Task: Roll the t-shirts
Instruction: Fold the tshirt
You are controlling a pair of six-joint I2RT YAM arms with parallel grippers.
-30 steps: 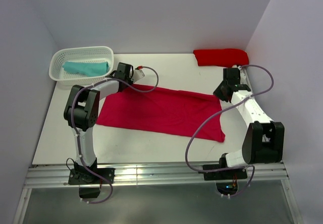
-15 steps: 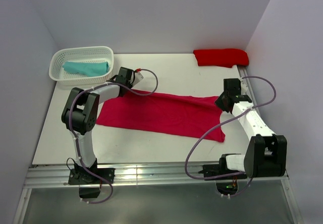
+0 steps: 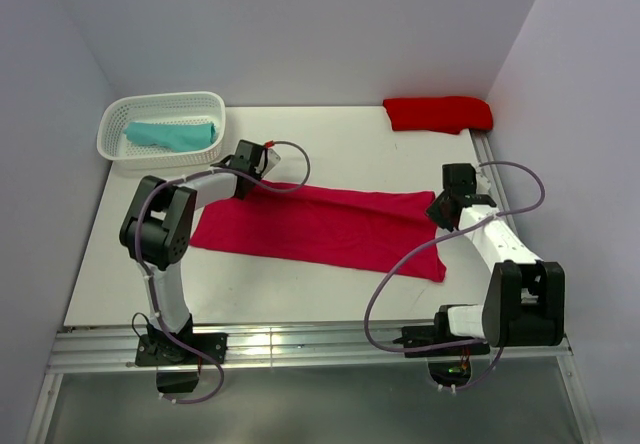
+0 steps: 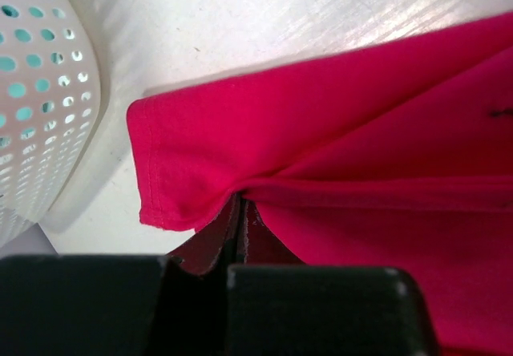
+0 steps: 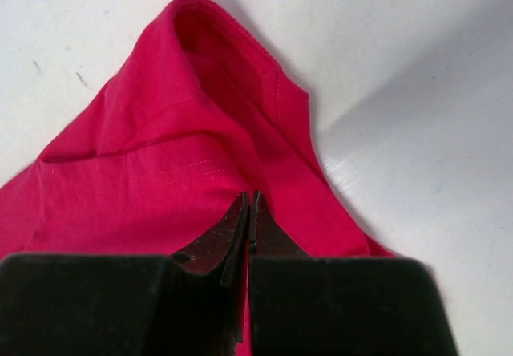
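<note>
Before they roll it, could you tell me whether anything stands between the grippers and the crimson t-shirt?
Nothing visible does. The left gripper and the right gripper are each shut on the crimson t-shirt itself, at its far corners. The white basket stands beside the left corner, apart from the cloth.

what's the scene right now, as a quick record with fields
crimson shirt: lying flat mid-table as a long strip, not yet rolled
left claw: shut on crimson shirt at its far-left corner
right claw: shut on crimson shirt at its far-right corner
teal shirt: bundled inside basket, far left
scarlet shirt: bundled at far-right table corner, apart from the crimson one
</note>
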